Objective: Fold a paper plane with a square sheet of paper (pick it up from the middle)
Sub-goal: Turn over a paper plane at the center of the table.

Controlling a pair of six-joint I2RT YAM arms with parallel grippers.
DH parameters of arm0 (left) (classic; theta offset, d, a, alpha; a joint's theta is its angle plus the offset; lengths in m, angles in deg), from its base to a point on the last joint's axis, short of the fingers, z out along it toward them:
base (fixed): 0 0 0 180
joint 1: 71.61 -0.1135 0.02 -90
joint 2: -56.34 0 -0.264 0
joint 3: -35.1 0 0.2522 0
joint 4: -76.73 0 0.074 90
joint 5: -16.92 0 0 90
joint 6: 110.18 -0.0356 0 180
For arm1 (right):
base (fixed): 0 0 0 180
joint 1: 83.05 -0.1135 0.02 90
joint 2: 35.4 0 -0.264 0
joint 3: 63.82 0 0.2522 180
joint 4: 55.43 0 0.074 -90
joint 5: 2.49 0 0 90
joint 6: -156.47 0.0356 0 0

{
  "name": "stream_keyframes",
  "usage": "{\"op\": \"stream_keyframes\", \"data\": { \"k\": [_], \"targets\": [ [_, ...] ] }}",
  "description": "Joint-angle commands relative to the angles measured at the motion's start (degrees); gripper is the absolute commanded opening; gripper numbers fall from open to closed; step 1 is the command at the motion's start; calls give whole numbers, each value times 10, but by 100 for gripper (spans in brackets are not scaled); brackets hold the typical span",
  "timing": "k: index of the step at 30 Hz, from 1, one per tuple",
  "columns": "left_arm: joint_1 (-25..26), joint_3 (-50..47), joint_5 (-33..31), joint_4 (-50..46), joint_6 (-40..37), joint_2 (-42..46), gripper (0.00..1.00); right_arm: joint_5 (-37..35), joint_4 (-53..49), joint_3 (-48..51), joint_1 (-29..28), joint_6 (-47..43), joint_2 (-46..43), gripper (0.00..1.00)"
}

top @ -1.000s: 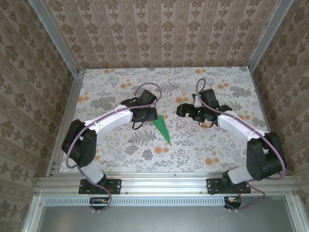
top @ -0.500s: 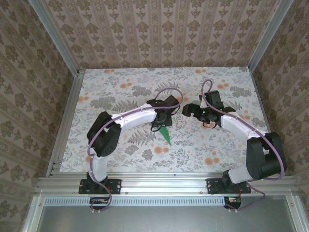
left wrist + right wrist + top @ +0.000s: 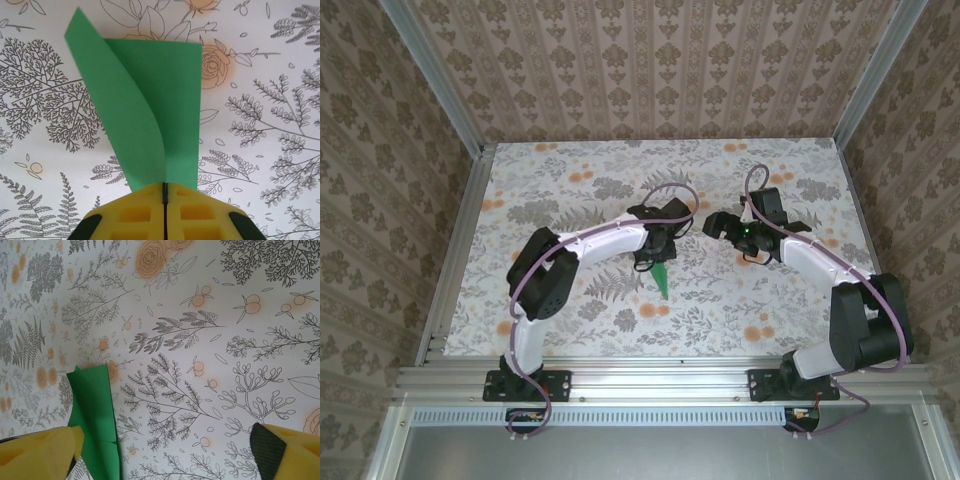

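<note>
The bright-green paper plane [image 3: 661, 278] is the square sheet folded into a narrow pointed wedge, and no flat sheet shows. It lies on the table's middle with its tip toward the near edge. My left gripper [image 3: 654, 250] is shut on its upper end. In the left wrist view the yellow fingers [image 3: 140, 215] are pressed together on the paper plane [image 3: 150, 100], whose two flaps spread apart ahead of them. My right gripper [image 3: 712, 222] stands open just to the right, apart from the paper. In the right wrist view the paper plane [image 3: 95, 425] lies beside the left finger [image 3: 40, 450].
The floral tablecloth [image 3: 770, 300] covers the table. Metal frame rails [image 3: 455, 250] and patterned walls close it in on the left, right and back. Both arms' cables loop above the wrists.
My left arm has swung to the right toward the table's middle, moving over the plane, so less green shows below the gripper. The right gripper has drawn back slightly to the right.
</note>
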Motion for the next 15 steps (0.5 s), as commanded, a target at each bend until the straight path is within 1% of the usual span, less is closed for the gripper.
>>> {"op": "stream_keyframes", "data": {
  "k": [1, 3, 7, 12, 14, 15],
  "targets": [
    [-5, -32, 15, 62, -40, 64, 5, 8, -11, -3, 2, -10, -1, 100],
    [-7, -66, 36, 119, -63, 97, 3, 13, 6, 9, 0, -21, -13, 100],
    [-20, -156, 80, 245, -87, 163, 2, 1, -6, 14, -5, -29, -24, 100],
    [-58, -286, 172, 426, -64, 213, 2, 1, -1, 29, -19, -17, -30, 99],
    [-73, -326, 198, 480, -50, 225, 2, 9, 5, 31, -29, -13, -29, 97],
    [-79, -343, 202, 500, -44, 233, 2, 11, 7, 31, -34, -10, -27, 96]
  ]
}}
